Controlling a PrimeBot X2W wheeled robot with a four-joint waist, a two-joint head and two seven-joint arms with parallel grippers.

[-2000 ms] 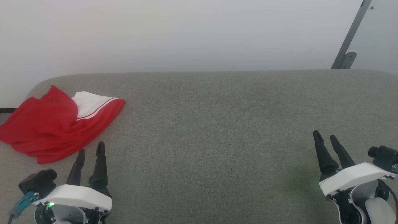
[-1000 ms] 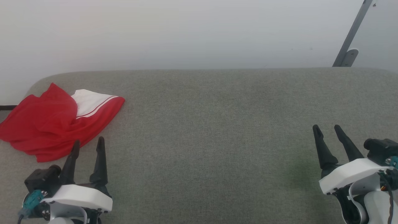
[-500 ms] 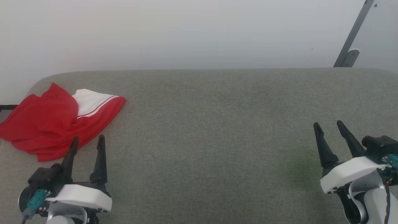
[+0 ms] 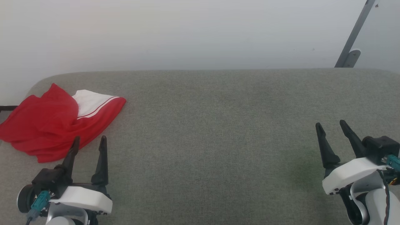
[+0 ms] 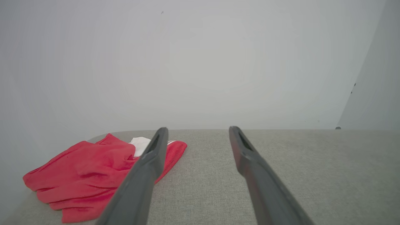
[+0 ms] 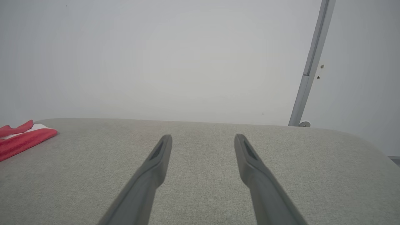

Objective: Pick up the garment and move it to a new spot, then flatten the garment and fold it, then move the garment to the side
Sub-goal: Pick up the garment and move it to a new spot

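Just ahead-left of the empty, wide-open left hand, the crumpled garment.

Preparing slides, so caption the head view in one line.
Red garment crumpled at grey surface's left; left gripper and right gripper open, empty.

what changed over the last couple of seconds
Both arms rose slightly and turned their grippers, the left one still near the shirt, the right one still over the cushion. Nothing was taken hold of; both sets of jaws are open. The shirt stayed crumpled in place.
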